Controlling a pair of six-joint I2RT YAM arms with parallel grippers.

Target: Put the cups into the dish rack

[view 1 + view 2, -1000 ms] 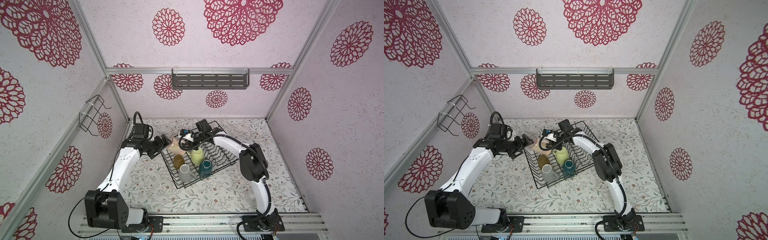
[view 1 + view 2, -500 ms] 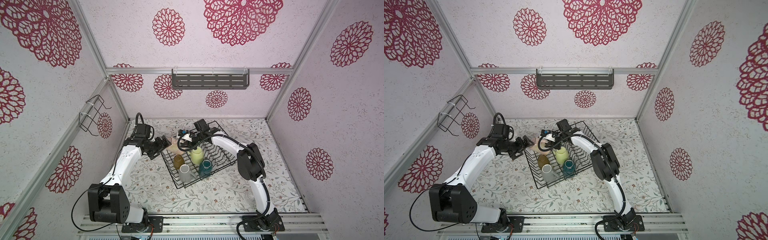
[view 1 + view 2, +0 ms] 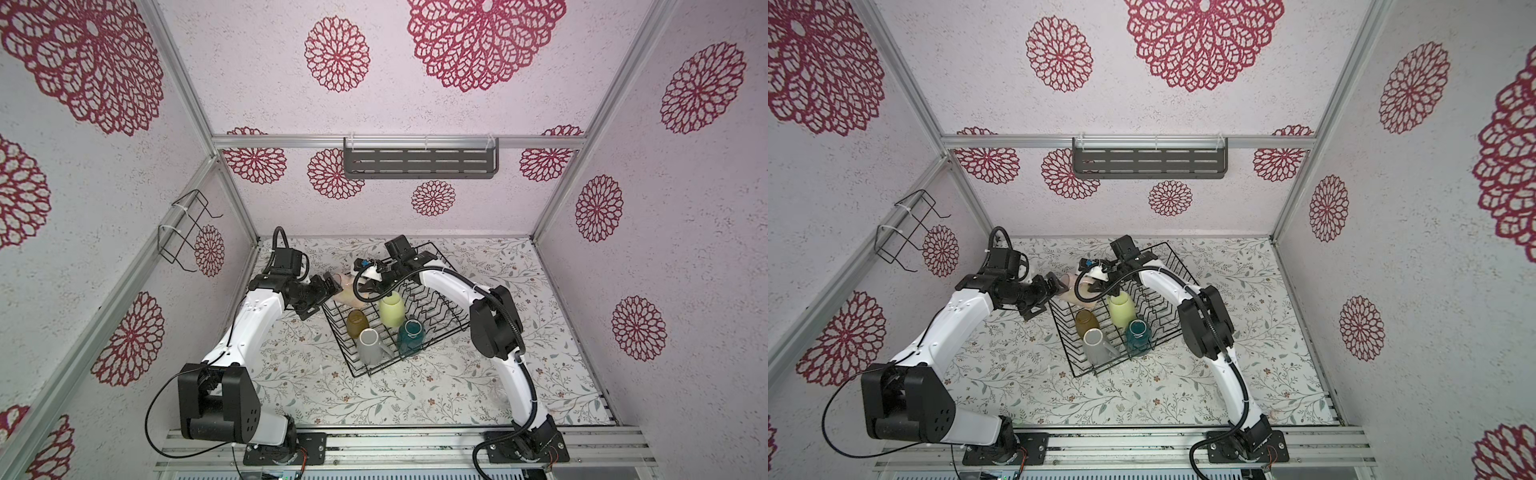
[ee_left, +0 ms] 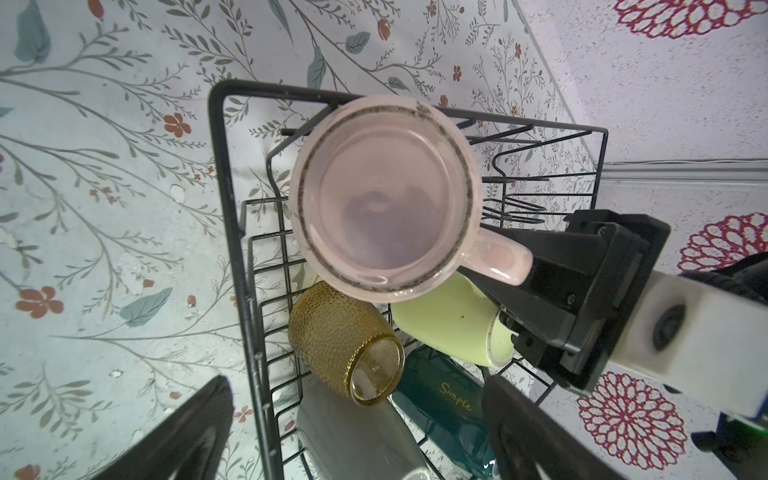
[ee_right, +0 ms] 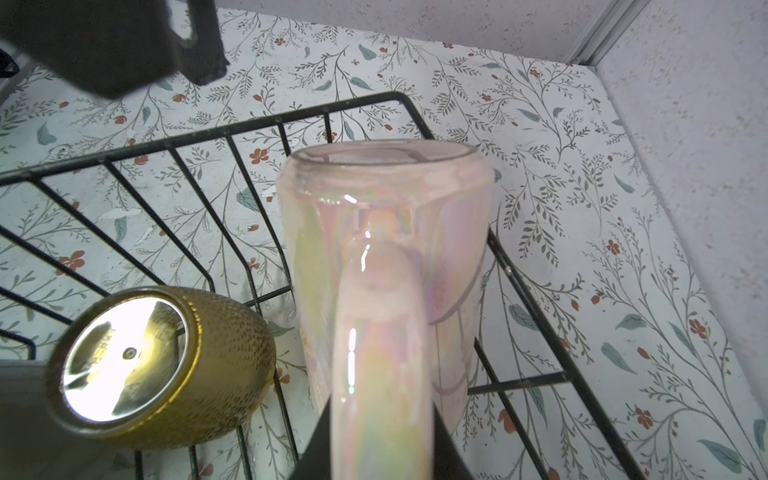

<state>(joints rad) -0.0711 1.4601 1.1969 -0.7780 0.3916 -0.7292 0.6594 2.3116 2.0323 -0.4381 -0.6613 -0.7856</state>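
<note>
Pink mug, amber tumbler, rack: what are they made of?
The pink mug looks like glazed ceramic with a pearly iridescent coat: rainbow sheen, rough unglazed ring on its base. The amber tumbler looks like tinted glass: dimpled wall, clear base catching light. The rack is black coated wire, matte.

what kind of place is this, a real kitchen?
Probably a mock kitchen booth for robot tests: papered walls in aluminium framing, two arms bolted to a front rail, a wire dish rack on the floral tabletop.
</note>
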